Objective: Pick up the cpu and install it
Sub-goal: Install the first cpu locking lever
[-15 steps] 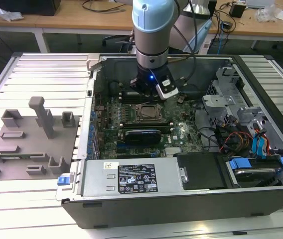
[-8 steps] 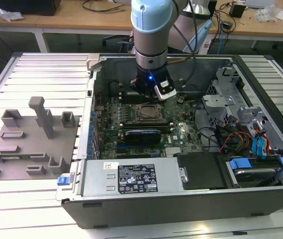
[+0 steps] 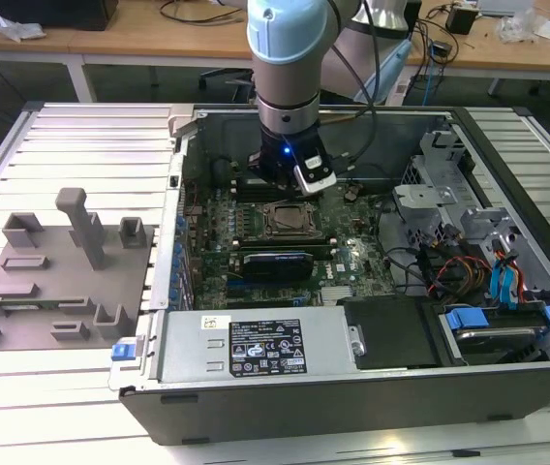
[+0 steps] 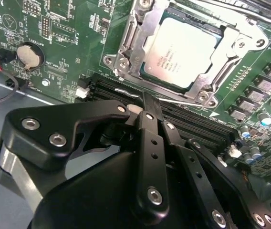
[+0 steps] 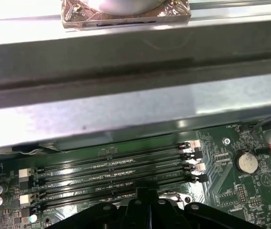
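Observation:
The cpu (image 4: 181,50) lies flat in the square metal-framed socket (image 4: 126,52) on the green motherboard, its pale silvery top facing up. In the exterior view the socket (image 3: 290,221) sits mid-board inside the open computer case. My gripper (image 4: 146,102) hangs just beyond the socket, above the black memory slots (image 5: 116,167), with its black fingers (image 4: 150,138) pressed together and nothing between them. The gripper (image 3: 290,184) shows under the arm's wrist in the exterior view, and its tips (image 5: 145,194) hover close over the slots in the first wrist view.
A long black card (image 3: 275,262) lies near the socket, with the power supply (image 3: 256,349) in front. Drive cages and cables (image 3: 469,232) fill the case's right side. A grey tray (image 3: 57,262) rests outside on the exterior view's left. The case wall (image 5: 126,100) rises behind the slots.

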`<move>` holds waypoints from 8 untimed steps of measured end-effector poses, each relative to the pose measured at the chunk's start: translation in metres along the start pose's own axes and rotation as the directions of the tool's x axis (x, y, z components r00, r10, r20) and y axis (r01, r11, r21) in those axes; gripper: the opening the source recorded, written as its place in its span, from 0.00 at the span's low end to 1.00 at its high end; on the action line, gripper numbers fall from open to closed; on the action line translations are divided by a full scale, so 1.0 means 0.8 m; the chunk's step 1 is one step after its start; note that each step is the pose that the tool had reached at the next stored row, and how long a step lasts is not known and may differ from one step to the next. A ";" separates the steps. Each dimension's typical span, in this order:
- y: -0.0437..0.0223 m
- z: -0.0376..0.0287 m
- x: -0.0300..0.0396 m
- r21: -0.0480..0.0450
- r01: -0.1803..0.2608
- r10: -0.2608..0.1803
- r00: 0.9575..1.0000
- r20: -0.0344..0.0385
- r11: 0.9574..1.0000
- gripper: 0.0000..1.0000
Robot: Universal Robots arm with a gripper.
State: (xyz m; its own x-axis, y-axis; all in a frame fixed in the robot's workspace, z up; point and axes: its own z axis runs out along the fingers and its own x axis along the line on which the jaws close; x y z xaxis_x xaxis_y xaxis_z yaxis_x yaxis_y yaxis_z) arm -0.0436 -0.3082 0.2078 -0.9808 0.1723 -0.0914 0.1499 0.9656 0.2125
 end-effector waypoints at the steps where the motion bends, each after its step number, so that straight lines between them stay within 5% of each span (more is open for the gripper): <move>1: -0.0001 0.0000 0.0006 0.002 -0.002 0.002 1.000 0.001 1.000 0.11; 8: 0.0076 0.0020 0.0025 0.013 -0.010 0.010 1.000 0.005 1.000 0.11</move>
State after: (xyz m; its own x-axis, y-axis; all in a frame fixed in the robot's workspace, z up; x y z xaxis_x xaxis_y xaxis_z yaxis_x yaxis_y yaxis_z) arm -0.0444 -0.3016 0.2073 -0.9786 0.1831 -0.0942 0.1615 0.9663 0.2006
